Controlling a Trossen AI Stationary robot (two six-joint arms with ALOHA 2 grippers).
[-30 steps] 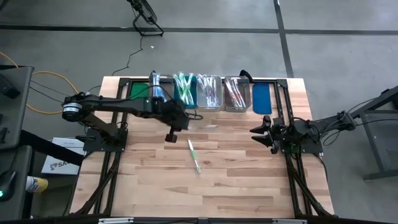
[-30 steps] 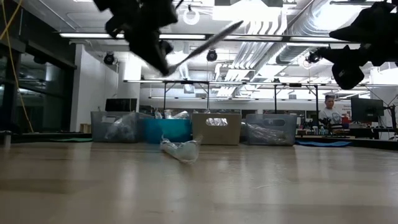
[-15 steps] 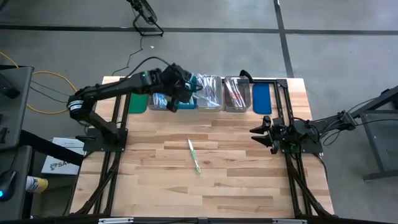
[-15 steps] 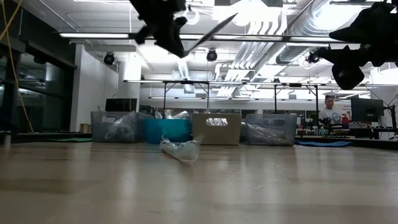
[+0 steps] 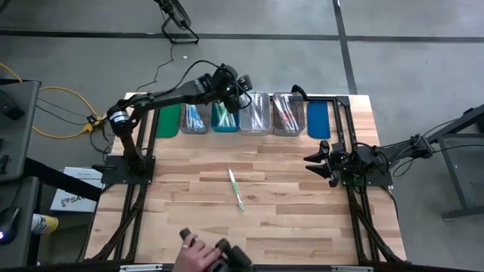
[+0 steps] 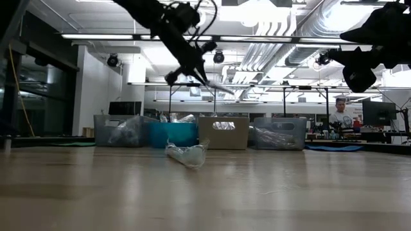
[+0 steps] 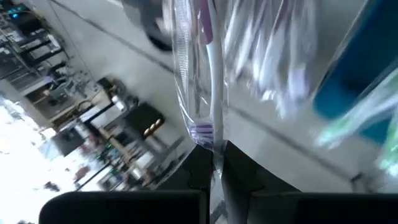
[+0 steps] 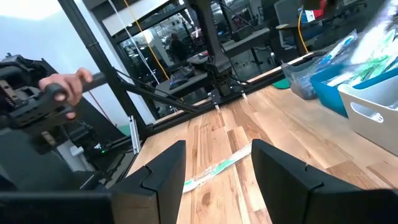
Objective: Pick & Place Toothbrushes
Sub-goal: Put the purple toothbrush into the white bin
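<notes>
**Robotics lab, open-plan industrial hall**

Site type: research lab or test workshop. Evidence follows.

- Wooden table (image 5: 249, 219) on a black metal frame, standing on a bare grey concrete floor (image 5: 393, 53) marked with dark lines.
- Two dark arms bolted to the frame, left (image 5: 162, 98) and right (image 5: 393, 155).
- Orange cable (image 5: 57, 113) trailing over the floor at left.
- A hand (image 5: 195, 257) on a dark control device at the near edge.
- Ceiling with exposed silver ducts (image 6: 289, 25) and strip lights (image 6: 96, 36).
- Far room: further benches, monitors (image 6: 379, 113), a seated person (image 6: 339, 115).
- Black frames and more equipment beyond the table in the right wrist view (image 8: 205, 56).
</notes>
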